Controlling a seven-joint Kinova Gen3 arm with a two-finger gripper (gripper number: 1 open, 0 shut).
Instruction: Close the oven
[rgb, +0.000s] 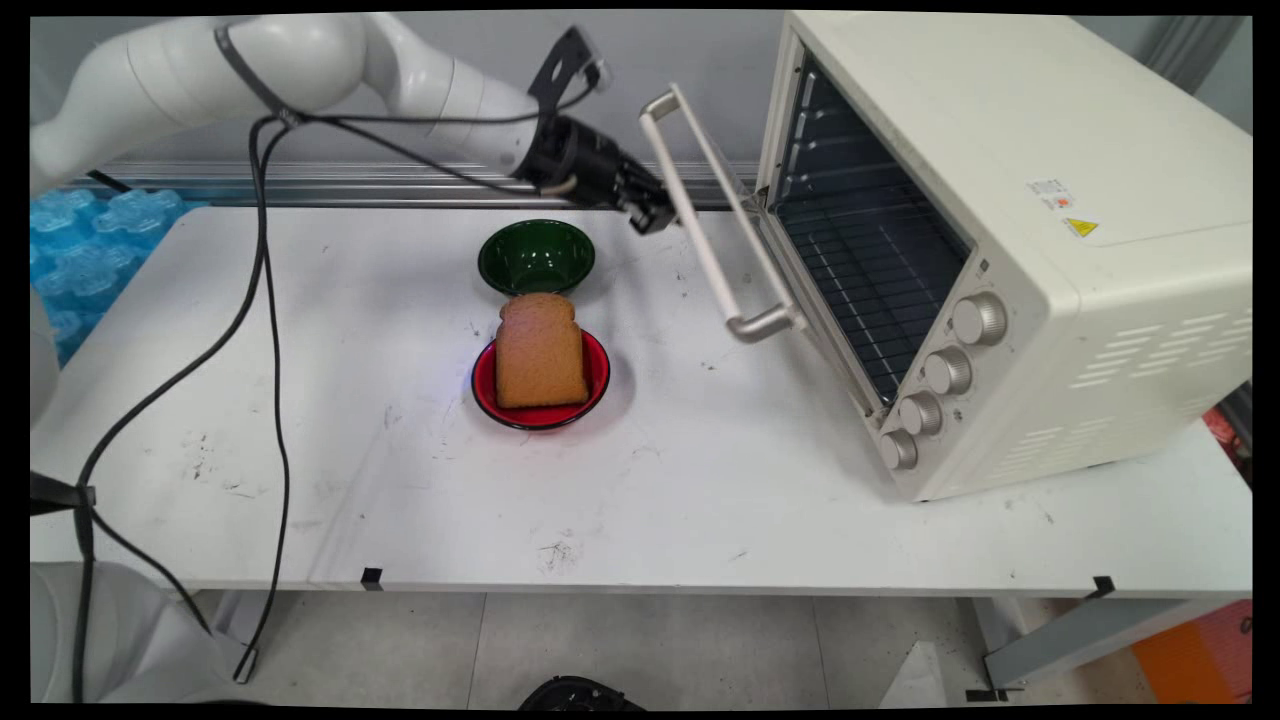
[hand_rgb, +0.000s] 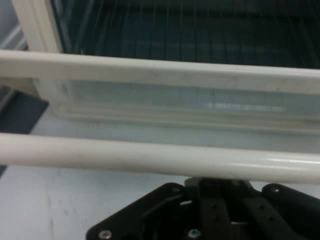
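Note:
My gripper (rgb: 655, 212) is up against the long cream handle bar (rgb: 697, 205) of the toaster oven (rgb: 1040, 230), near the bar's far end. The glass door (rgb: 745, 215) hangs partly open, tilted out from the top. In the hand view the handle bar (hand_rgb: 160, 159) crosses the picture just above my gripper (hand_rgb: 220, 192) and hides the fingertips. The black linkage converges at the middle, so the gripper looks shut with nothing held. Behind the bar, the door glass (hand_rgb: 170, 97) and the wire rack (hand_rgb: 200, 40) show.
A slice of toast (rgb: 540, 352) lies on a red plate (rgb: 600, 378) mid-table, with an empty green bowl (rgb: 536, 255) just behind it. Black cables (rgb: 265, 330) hang from the arm on the left. Blue plastic bottles lie off the table's left edge.

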